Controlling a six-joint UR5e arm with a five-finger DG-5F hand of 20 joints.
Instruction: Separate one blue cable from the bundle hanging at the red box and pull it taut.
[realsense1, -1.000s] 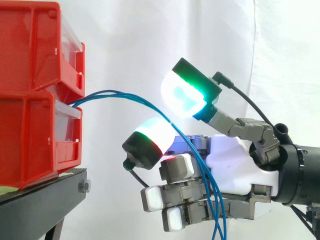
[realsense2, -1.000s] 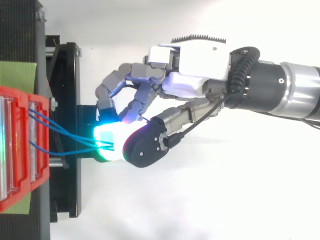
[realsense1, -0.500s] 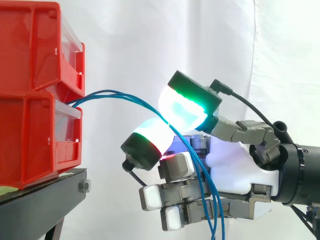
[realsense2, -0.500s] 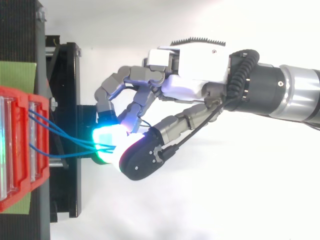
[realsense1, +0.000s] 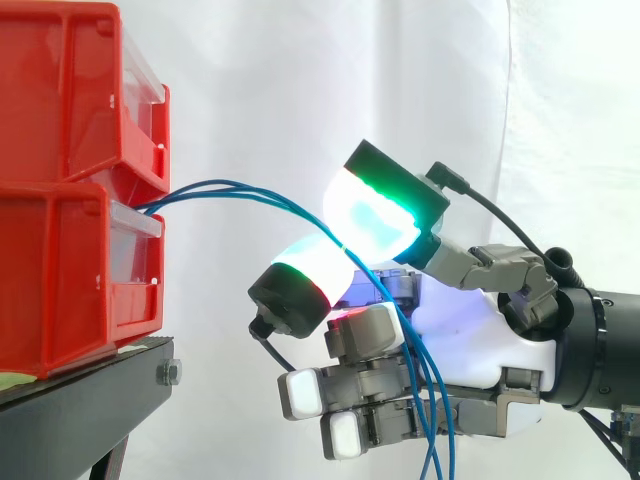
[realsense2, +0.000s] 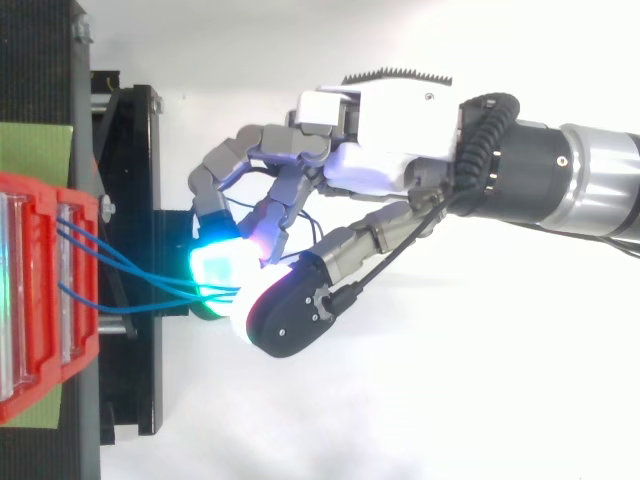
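The hand (realsense1: 470, 330) pinches the blue cables (realsense1: 225, 185) between two glowing pads (realsense1: 375, 215) at frame centre; several strands can be seen. The strands arc leftward, slack, to the red box (realsense1: 70, 270), so tensioning requires rightward travel.

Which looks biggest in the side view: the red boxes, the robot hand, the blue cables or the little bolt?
1. The hand and the red boxes: about alike; the boxes run off the edge, so unranked.
2. The blue cables: long but thin.
3. The bolt: smallest.

open air between hand (realsense1: 470, 335) and red bins (realsense1: 60, 250), blue cables (realsense1: 215, 184) spanning it, black stand (realsense1: 80, 410) below
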